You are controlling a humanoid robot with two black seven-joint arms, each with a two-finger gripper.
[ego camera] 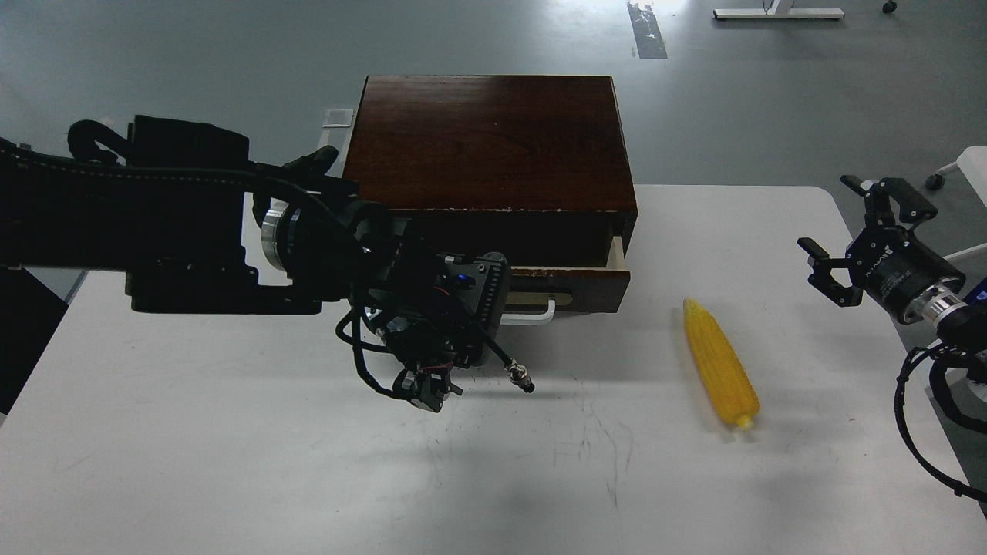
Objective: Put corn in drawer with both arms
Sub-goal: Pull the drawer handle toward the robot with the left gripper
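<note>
The corn (pixel 721 362) lies on the white table (pixel 231 462), right of the box, tapered end pointing away from me. The drawer (pixel 574 280) of the dark brown wooden box (pixel 493 139) is pulled partway out, with its pale side wall showing at the right. My left gripper (pixel 497 304) is at the left end of the drawer's white bar handle (pixel 541 315) and open; the fingers hide that end. My right gripper (pixel 829 216) is open and empty, in the air to the right of the corn and apart from it.
A loose cable with a metal plug (pixel 521 378) hangs from my left wrist just above the table. The table's right edge (pixel 887 324) runs under my right arm. Grey floor lies behind the box.
</note>
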